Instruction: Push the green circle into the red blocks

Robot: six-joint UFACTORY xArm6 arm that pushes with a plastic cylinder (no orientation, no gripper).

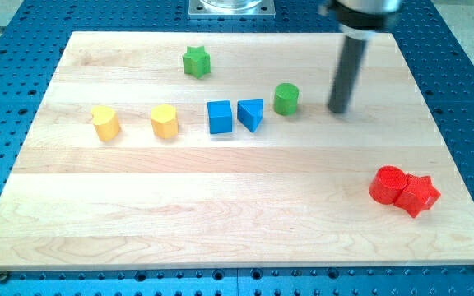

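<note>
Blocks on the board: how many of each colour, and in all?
Green: 2, star, circle
Yellow: 2
Blue: 2, cube, triangle
Red: 2, circle, star
Total: 8

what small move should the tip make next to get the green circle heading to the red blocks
Probably swing my tip around the view's top of the green circle to its upper-left side. The tip now stands to the circle's right, apart from it, while the red blocks lie toward the view's lower right. Pushing from here would likely drive the circle left, into the blue triangle.
</note>
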